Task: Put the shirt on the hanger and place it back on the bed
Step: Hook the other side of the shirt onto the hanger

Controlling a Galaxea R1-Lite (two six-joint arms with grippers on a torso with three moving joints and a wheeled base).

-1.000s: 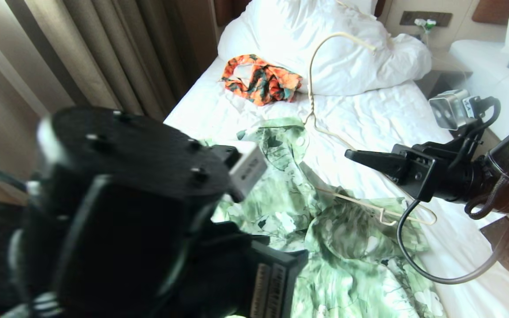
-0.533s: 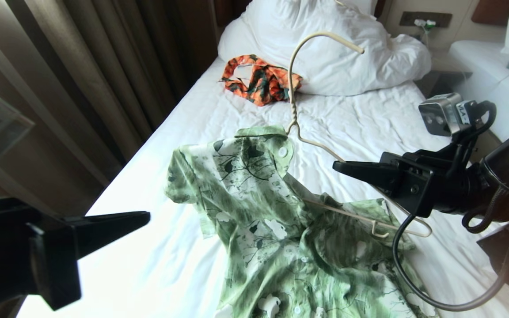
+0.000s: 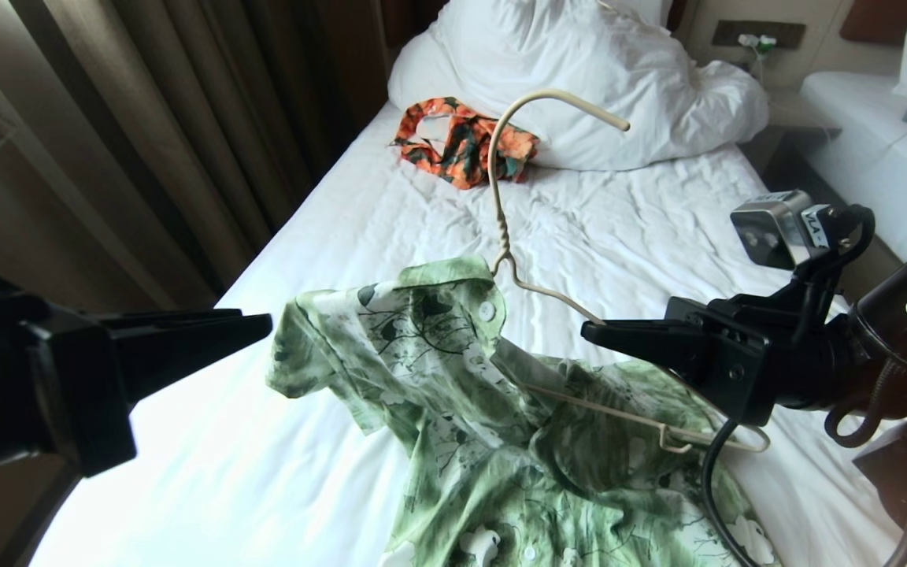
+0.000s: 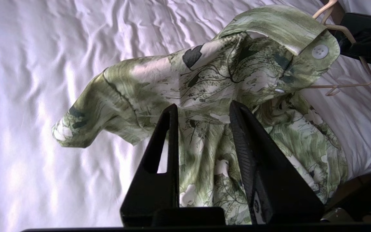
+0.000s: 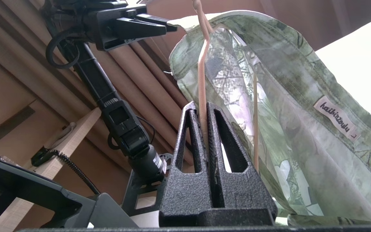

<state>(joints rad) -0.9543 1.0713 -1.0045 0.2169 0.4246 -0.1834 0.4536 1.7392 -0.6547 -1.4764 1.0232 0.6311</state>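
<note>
Head view: bed [image 3: 280, 441] with wrinkled white sheet, bunched duvet [image 3: 579, 71] at its head, brown curtains [image 3: 154, 118] alongside; shirt [image 3: 453, 378] draped half on the hanger [image 3: 501, 197], its lower part on the sheet; an orange patterned garment [image 3: 465, 146] lies near the duvet.
Left wrist view: left gripper [image 4: 201, 111] – fingers spread, empty, just short of the shirt's front.
Right wrist view: right gripper [image 5: 203, 108] – pressed together on the hanger's wire shoulder, the shirt's inside label beside it.
</note>
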